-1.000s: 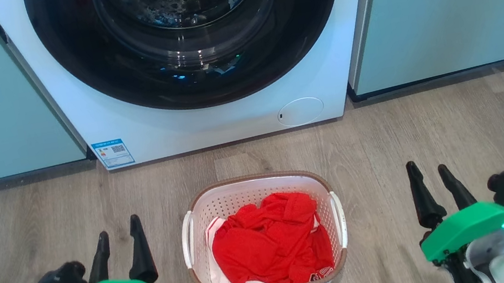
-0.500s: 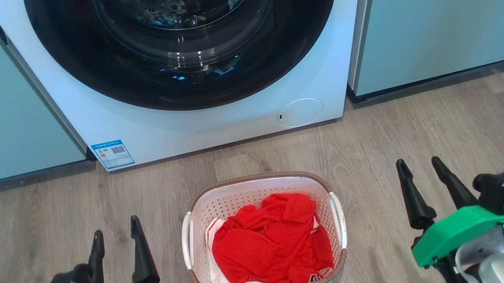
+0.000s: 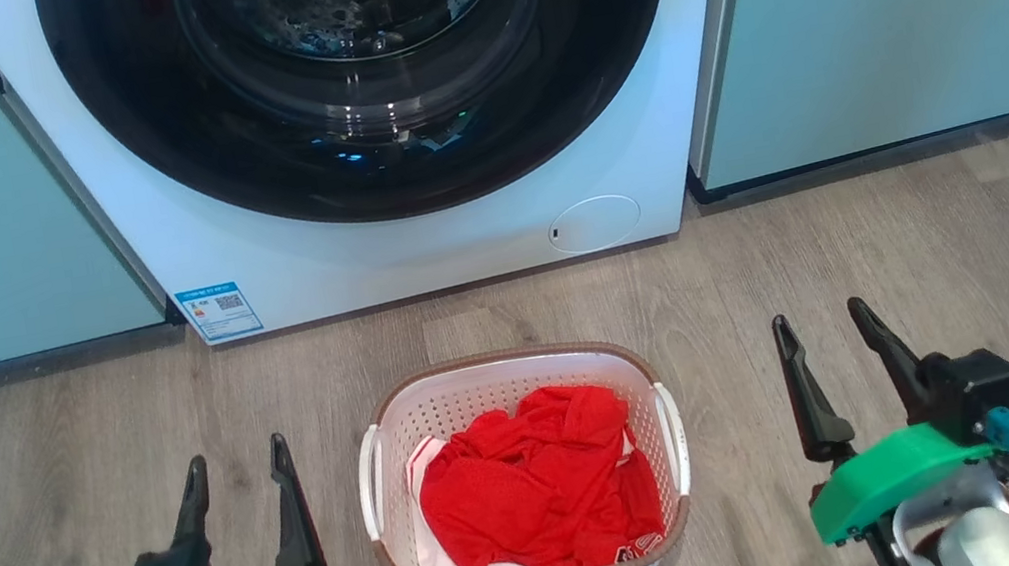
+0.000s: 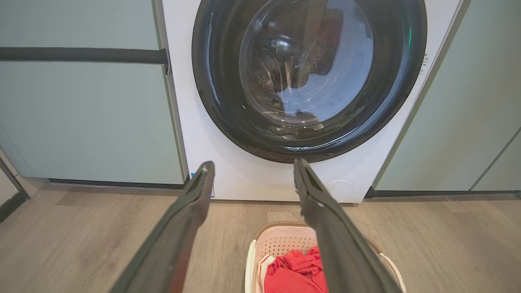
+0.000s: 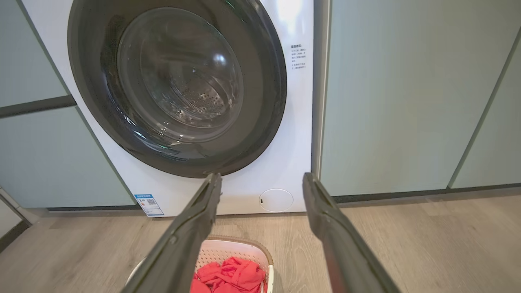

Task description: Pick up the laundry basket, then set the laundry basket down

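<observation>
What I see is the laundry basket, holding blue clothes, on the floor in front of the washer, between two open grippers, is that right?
Not quite: the clothes in the laundry basket are red, not blue, as the head view shows. It does sit on the floor before the washer, between the open left gripper and right gripper.

The floor (image 3: 83, 431) before the washer (image 3: 416, 236) is being viewed steeply downward from the head. The washer is being faced almost level from both wrist cameras, low down. The laundry basket (image 3: 500, 385) and washer front are being shared by all three.
</observation>
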Robot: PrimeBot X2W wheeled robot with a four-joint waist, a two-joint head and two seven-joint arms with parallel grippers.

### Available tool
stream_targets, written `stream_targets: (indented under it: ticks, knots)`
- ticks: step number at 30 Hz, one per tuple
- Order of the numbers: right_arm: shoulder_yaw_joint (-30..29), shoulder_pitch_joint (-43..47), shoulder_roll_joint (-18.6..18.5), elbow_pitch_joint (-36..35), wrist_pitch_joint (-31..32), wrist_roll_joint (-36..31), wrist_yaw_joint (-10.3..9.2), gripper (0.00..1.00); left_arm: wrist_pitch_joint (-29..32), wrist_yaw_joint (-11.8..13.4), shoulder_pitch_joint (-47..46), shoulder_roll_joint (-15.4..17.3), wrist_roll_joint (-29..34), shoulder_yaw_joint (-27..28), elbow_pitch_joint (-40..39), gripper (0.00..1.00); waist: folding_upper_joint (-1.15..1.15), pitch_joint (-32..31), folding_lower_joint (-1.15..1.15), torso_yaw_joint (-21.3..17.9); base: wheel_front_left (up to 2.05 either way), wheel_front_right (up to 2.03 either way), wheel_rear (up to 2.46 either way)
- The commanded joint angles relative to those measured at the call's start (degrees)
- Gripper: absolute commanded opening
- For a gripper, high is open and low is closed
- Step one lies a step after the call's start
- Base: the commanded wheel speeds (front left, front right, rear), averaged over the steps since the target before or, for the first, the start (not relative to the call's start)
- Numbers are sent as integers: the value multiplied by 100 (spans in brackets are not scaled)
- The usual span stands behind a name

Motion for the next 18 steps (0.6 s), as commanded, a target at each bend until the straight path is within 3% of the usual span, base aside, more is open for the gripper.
stream_targets:
  ticks: [1,9,18]
  knots:
    - [157,-249,-53,-238,-84,-145,32,100,-93,3,-182,-2,153,144,-239,100,0,3,0,-4,0,0,0]
    - [230,-244,-59,-316,-209,-664,34,100,-219,33,-152,-22,692,121,-275,100,0,7,0,-25,0,0,0]
    - [210,-240,-59,-324,-210,-662,34,100,-219,0,-161,-38,684,147,-220,100,0,19,0,-16,0,0,0]
